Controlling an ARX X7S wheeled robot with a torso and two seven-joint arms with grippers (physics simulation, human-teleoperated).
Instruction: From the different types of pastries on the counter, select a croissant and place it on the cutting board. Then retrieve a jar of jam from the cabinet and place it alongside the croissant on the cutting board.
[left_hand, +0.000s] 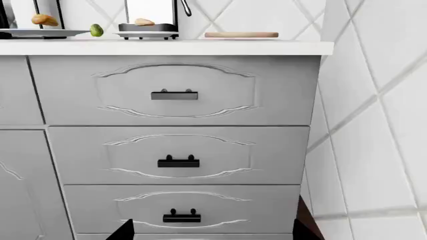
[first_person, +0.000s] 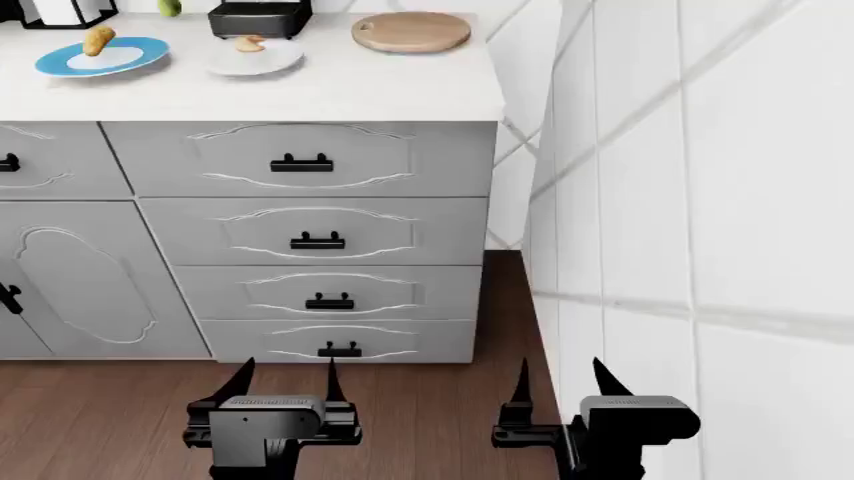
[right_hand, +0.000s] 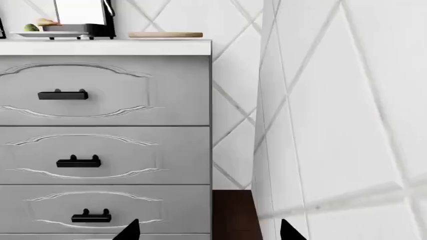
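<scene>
While both arms hang low in front of the grey drawers (first_person: 300, 160), the action is all up at the top of the head view: the croissant (first_person: 248, 43) sits on a white plate (first_person: 274, 62) at the upper centre-left of the frame, on the white bench (first_person: 374, 85). The round cutting board (first_person: 411, 32) lies just to its right, bare. Further left, a longer golden loaf (first_person: 98, 40) rests on a blue plate (first_person: 60, 62), and that is not the one we want. The left gripper (first_person: 287, 380) at the bottom centre-left has its jaws apart and empty, and so does the right gripper (first_person: 561, 380) at the bottom right, close to the tiled wall. Both are well apart from the pastry. As for handling, I'd call the croissant light, soft and flaky, so it is easy to crush. A gentle pinch across its thick middle looks safest, not at the thin tips. Its long axis seems to run roughly left to right across the head view, but it shows so small that I can't call which way the horns curve. The left wrist view gives only a low golden lump at the upper centre. So closing across the short way, front to back, looks like the approach. No jar of jam is in view.
</scene>
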